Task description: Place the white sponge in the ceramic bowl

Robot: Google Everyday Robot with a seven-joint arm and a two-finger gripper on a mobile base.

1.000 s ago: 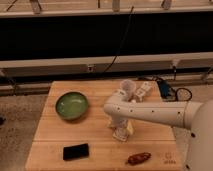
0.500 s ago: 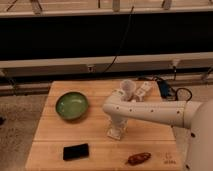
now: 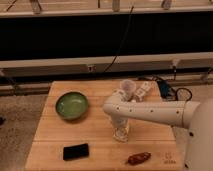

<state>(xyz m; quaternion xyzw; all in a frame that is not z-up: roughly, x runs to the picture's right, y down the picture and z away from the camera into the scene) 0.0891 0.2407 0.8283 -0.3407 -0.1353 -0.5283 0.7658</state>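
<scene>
Wooden table (image 3: 50, 135) with a plank grain, pale and matte, is what everything sits on. The ceramic bowl (image 3: 72, 106) is on the left half: round, shallow, glossy green glaze with a darker rim, and nothing in it.

The robot's arm (image 3: 155, 112) is a smooth white plastic tube coming in from the right. It bends at a rounded elbow near the middle of the table, then drops straight down. The gripper (image 3: 122, 132) is at the bottom of that drop, right down at the tabletop, a bit nearer than centre. Its fingers are pinched together on the white sponge (image 3: 119, 137), a small flat off-white pad that blends into the pale gripper, so I can't make out its edges well. The sponge is low at the wood, well apart from the bowl, to the bowl's right and nearer.

On the far side, just behind the elbow, there's a translucent cup (image 3: 128, 87) standing upright, with a white bottle (image 3: 142, 91) beside it on the right. On the near edge there's a flat black phone (image 3: 76, 151) with rounded corners at the left, and a lumpy reddish-brown oblong thing (image 3: 138, 158) at the right.
</scene>
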